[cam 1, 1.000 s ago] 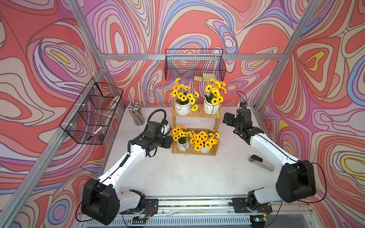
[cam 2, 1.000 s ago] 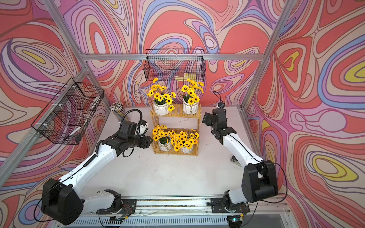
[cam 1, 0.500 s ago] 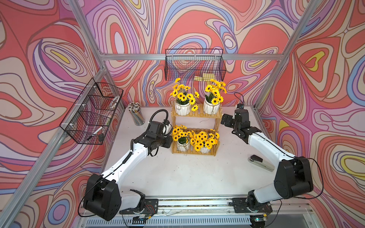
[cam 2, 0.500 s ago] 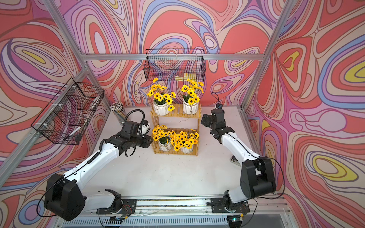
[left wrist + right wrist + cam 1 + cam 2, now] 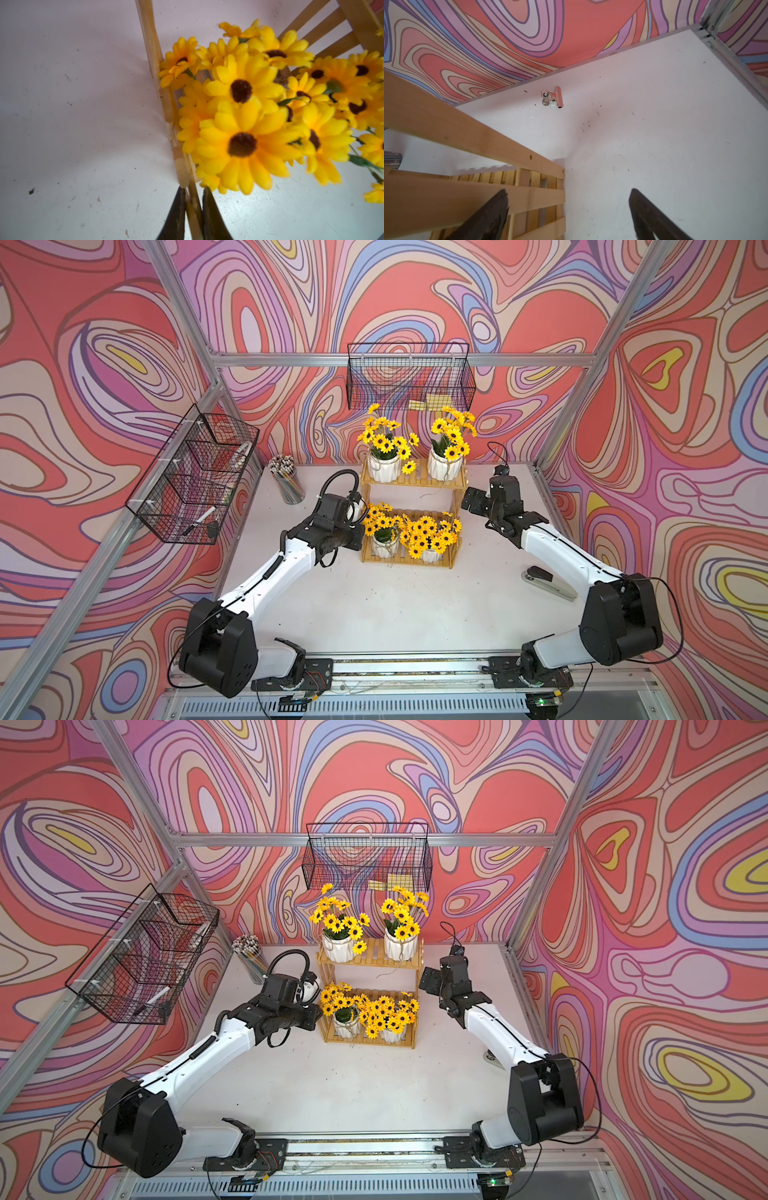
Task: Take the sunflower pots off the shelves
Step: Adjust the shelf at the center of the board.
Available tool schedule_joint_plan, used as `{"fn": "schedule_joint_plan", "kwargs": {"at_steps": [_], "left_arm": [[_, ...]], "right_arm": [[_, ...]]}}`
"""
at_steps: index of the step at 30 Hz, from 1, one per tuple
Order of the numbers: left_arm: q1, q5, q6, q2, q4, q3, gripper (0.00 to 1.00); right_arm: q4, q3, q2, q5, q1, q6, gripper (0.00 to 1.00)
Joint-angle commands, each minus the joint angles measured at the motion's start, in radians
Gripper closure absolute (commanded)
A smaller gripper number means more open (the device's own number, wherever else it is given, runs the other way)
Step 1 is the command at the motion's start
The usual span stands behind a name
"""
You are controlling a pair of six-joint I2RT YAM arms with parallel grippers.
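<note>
Jaws of the left gripper (image 5: 192,192) pinch a thin slat on the left side of the light yellow, two-tier wooden slat shelves (image 5: 415,483), with yellow blooms just beside them. All four white ribbed sunflower pots (image 5: 384,468) stand on the tiers (two above, two below), none between any jaws. At the shelves' right end the right gripper (image 5: 570,192) is spread wide, one finger over the top slats, the other over the white table (image 5: 654,124).
</note>
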Motion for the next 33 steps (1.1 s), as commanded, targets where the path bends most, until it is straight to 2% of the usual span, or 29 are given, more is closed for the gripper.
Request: {"fn": "schedule_joint_plan", "kwargs": {"at_steps": [1,12,33], "left_arm": [[0.005,-0.027,-0.001,0.000,0.025,0.019,0.98],[-0.002,-0.048,-0.060,-0.039,0.061,-0.022,1.00],[-0.078,-0.066,-0.192,-0.085,0.167,-0.120,1.00]], "right_arm": [[-0.006,-0.016,-0.020,-0.019,0.011,0.016,0.08],[0.009,0.011,0.019,-0.036,0.022,0.015,0.08],[0.056,0.123,0.163,-0.052,0.037,0.009,0.08]]}}
